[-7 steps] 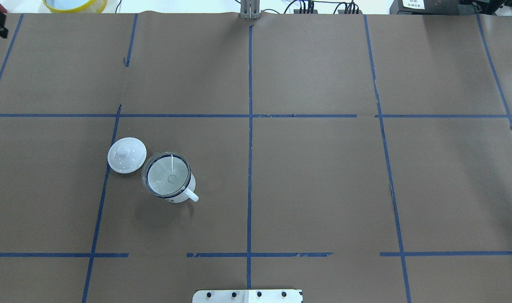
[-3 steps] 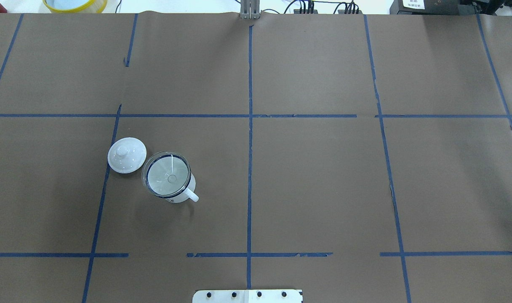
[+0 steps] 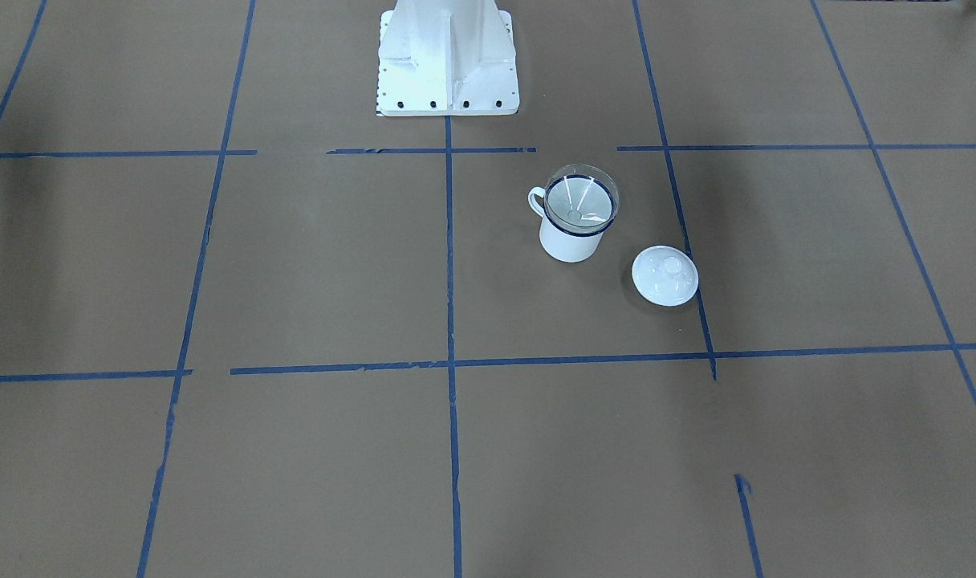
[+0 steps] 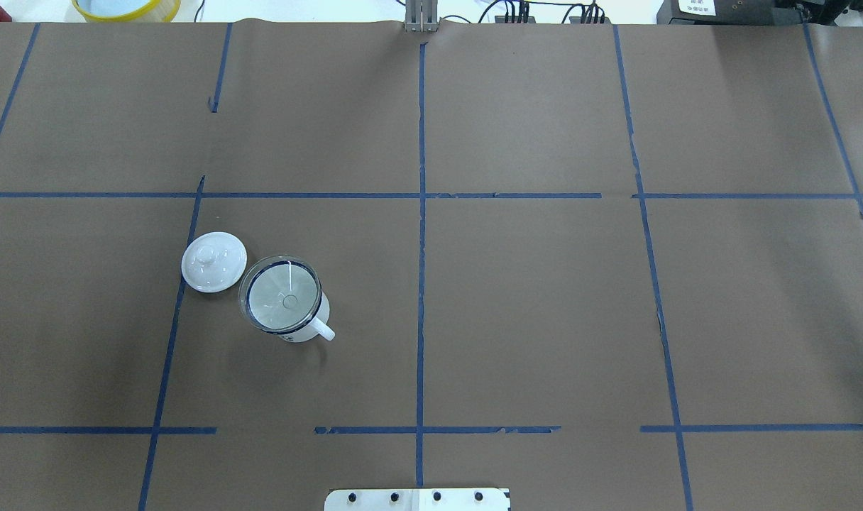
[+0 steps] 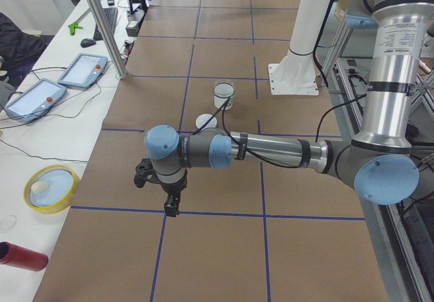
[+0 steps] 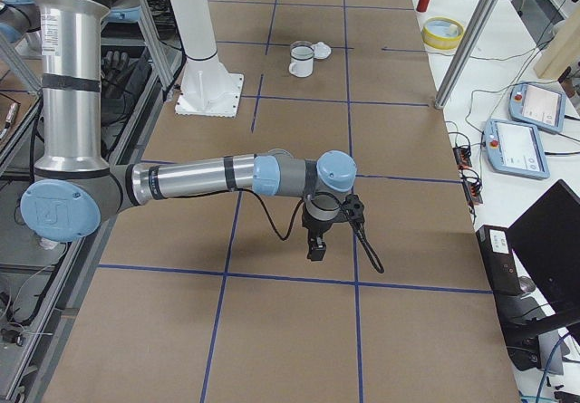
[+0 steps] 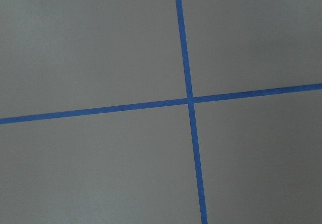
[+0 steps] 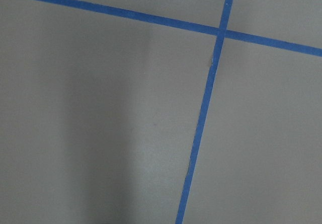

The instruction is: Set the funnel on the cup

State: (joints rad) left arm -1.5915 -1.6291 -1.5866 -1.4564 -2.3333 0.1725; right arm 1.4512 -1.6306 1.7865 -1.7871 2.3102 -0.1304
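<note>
Bright even overhead light, soft shadows, sharp focus

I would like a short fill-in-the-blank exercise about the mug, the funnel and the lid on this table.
The clear ____ rests in the mouth of the cup. The rim of the cup is dark ____ in colour. The round lid lying beside the cup is ____ in colour.
Missing words: funnel; blue; white.
</note>
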